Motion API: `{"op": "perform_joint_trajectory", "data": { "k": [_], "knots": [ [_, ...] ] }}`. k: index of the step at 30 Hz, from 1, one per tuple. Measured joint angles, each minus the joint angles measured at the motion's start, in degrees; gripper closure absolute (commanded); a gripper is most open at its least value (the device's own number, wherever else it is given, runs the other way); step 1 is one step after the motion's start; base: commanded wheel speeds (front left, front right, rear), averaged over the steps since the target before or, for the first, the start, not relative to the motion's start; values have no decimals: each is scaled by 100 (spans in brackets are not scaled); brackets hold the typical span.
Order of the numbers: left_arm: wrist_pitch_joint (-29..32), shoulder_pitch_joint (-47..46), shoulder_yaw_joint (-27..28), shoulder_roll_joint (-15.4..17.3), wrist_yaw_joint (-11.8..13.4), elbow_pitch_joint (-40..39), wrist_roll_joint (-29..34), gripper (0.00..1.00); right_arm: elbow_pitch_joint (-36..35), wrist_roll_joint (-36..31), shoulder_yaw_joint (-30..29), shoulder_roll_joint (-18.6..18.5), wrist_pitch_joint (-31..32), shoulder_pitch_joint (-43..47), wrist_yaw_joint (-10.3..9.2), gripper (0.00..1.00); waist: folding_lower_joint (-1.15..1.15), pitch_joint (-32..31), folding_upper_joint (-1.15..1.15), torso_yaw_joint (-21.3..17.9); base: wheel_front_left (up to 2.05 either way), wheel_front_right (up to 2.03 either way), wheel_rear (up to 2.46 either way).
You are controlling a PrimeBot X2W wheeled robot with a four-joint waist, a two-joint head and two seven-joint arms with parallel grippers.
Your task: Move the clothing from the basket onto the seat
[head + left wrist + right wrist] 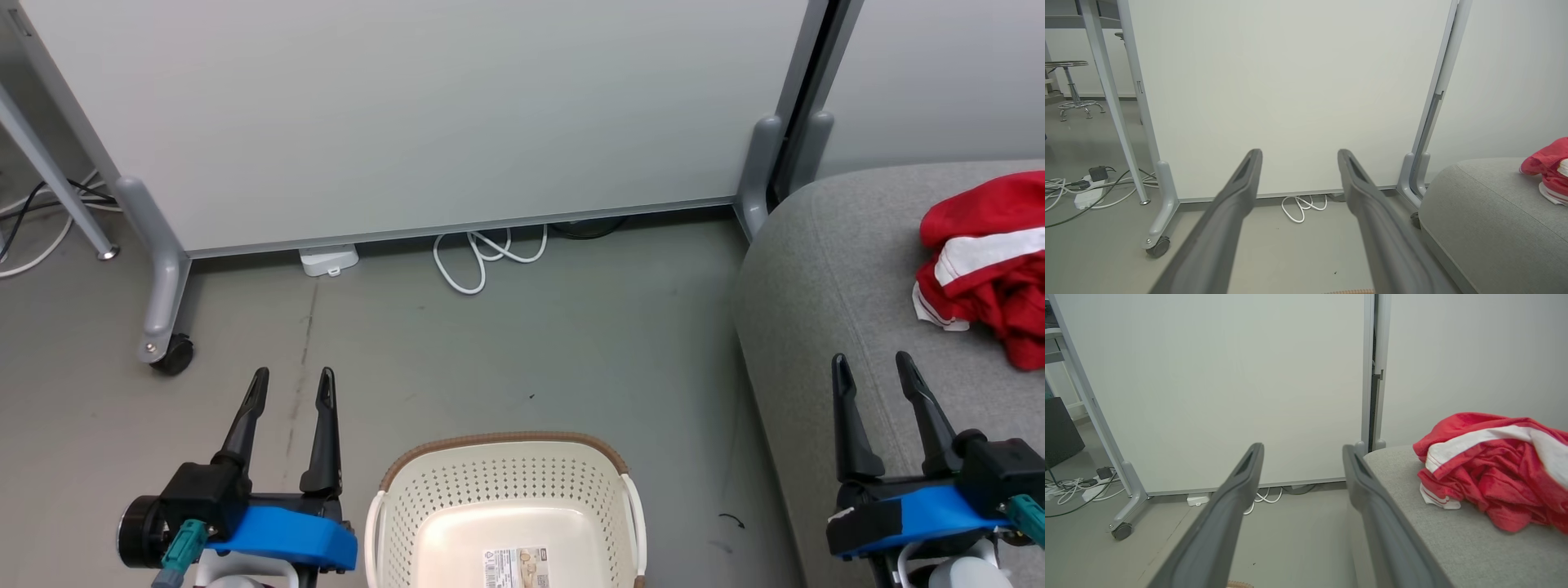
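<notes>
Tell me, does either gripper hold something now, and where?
Nothing is held. The left gripper and the right gripper stand open and empty; the bright red fabric clothing lies on the light grey upholstered seat.

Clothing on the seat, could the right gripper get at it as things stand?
Probably yes. The right gripper is open and empty by the edge of the seat, and the clothing lies ahead of it, slightly to its right, with nothing between them.

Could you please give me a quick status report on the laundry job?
Both open, empty: left claw, right claw. Red clothing heaped on seat; basket bottom bare. Nothing in the way.
</notes>
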Motion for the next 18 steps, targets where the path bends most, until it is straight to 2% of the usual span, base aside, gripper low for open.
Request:
{"op": "perform_joint_trajectory", "data": {
  "k": [14, 15, 18],
  "knots": [
    [1, 8, 103, -46, -55, 81, 144, 0, 83, 100, 32, 1, 1, 2, 0, 0, 0, 1, 0, -131, 0, 0, 0],
    [3, 29, 102, -48, -55, 120, 140, 100, 129, 100, 32, 5, 8, 6, 0, 100, 1, 1, 0, -131, 0, 0, 0],
    [34, 168, 96, -75, -55, 285, 137, 100, 299, 101, 31, 26, 29, 70, 0, 100, 1, 0, 0, -132, 0, 0, 0]
  ]
}}
